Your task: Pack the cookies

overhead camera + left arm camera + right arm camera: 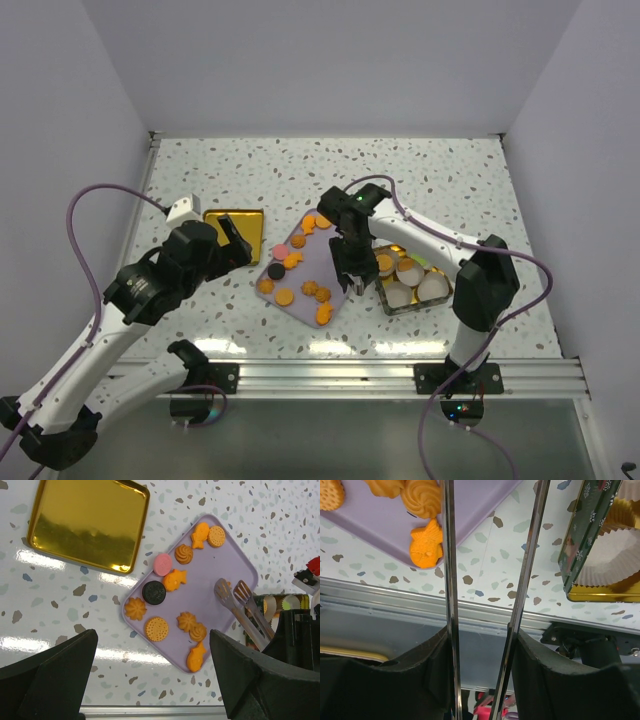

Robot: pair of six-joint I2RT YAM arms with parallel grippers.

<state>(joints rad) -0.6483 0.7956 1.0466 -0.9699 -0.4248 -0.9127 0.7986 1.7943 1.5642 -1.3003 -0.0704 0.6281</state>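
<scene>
Several small cookies, mostly orange (157, 628), with one pink (162, 563) and one black (153, 592), lie on a lilac tray (210, 565). My right gripper (347, 262) is shut on metal tongs (242, 607). Their two arms (449, 580) run up through the right wrist view. The tong tips hang over the right part of the tray with nothing between them. A fish-shaped cookie (426, 547) sits at the tray's near corner. My left gripper (155, 680) is open and empty above the table, near the tray's near-left edge.
A gold tin lid (90, 525) lies on the table left of the tray. Right of the tray stands a dark patterned tin (410, 280) holding white paper cups (615, 555). An aluminium rail (330, 375) runs along the table's near edge.
</scene>
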